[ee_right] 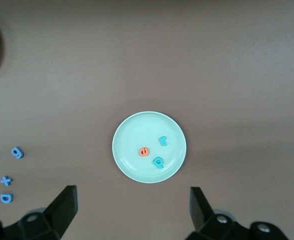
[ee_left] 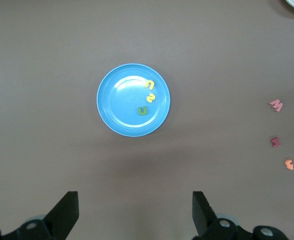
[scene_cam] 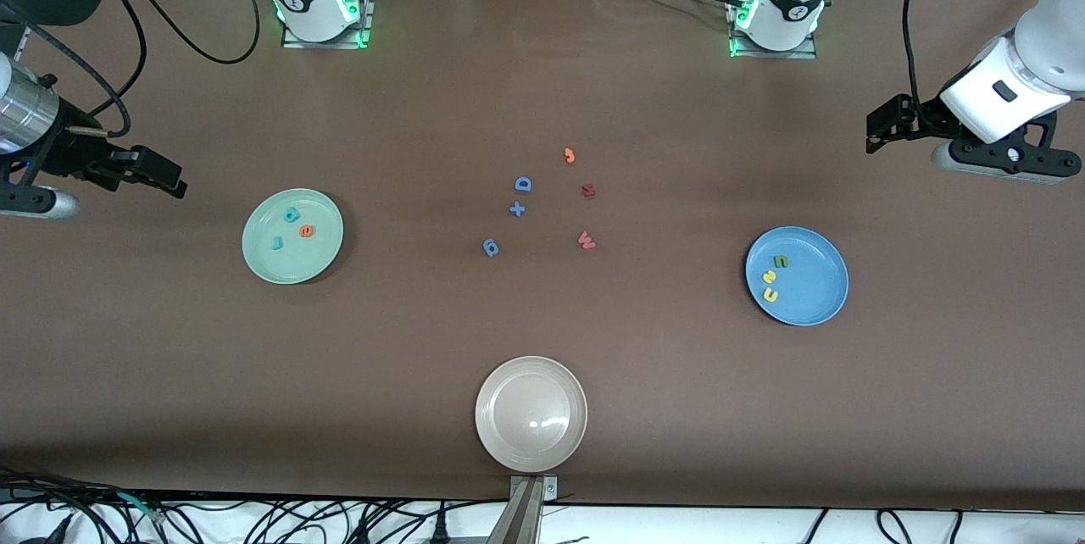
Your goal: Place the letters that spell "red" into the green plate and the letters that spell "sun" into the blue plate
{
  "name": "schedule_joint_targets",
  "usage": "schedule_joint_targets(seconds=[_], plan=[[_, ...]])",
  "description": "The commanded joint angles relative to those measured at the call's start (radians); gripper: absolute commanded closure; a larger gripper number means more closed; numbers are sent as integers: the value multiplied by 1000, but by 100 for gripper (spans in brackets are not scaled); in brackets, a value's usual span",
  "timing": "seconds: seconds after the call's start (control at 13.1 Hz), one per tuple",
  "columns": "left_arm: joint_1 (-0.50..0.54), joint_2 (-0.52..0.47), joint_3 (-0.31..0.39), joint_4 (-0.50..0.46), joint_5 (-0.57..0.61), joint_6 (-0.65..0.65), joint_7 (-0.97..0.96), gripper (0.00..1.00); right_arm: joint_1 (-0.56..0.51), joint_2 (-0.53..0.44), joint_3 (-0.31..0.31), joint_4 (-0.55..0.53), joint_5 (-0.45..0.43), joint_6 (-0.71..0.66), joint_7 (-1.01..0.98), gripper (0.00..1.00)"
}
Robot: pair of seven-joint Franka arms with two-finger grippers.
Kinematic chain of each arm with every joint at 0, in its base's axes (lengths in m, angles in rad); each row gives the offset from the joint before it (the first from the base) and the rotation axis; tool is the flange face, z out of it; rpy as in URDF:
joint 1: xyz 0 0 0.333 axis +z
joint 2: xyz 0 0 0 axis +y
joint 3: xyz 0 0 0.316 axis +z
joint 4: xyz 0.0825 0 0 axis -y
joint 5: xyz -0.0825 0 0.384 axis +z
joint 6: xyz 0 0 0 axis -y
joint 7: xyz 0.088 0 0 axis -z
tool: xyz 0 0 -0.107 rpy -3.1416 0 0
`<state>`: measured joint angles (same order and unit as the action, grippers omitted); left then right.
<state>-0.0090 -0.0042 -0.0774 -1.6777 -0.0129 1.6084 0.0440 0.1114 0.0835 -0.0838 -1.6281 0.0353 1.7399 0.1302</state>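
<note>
The green plate [scene_cam: 292,266] lies toward the right arm's end of the table. In it rest the teal "r" [scene_cam: 276,243], the orange "e" [scene_cam: 306,230] and the teal "d" [scene_cam: 292,214]. The blue plate [scene_cam: 820,273] lies toward the left arm's end and holds the green "n" [scene_cam: 781,260], the yellow "s" [scene_cam: 769,277] and the yellow "u" [scene_cam: 770,295]. My right gripper [scene_cam: 175,178] hangs open and empty over bare table beside the green plate [ee_right: 131,137]. My left gripper [scene_cam: 875,130] hangs open and empty over bare table beside the blue plate [ee_left: 121,100].
A beige plate [scene_cam: 509,408] stands near the table's front edge, midway along it. Loose pieces lie in the middle: a blue "D" [scene_cam: 523,184], a blue plus [scene_cam: 517,208], a blue "6" [scene_cam: 490,247], an orange piece [scene_cam: 569,156], a dark red letter [scene_cam: 588,190] and a pink "w" [scene_cam: 586,240].
</note>
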Motion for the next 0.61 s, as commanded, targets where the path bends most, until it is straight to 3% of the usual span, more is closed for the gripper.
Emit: schedule_joint_targets(seconds=[0.0,0.53], plan=[[3,0,2,10,-18,-13,24,0,-32,-42,38,-46,-40,29,8,0],[3,0,4,12,-18,-13,22,0,-41,-36,32,-27,-48,0,0,1]])
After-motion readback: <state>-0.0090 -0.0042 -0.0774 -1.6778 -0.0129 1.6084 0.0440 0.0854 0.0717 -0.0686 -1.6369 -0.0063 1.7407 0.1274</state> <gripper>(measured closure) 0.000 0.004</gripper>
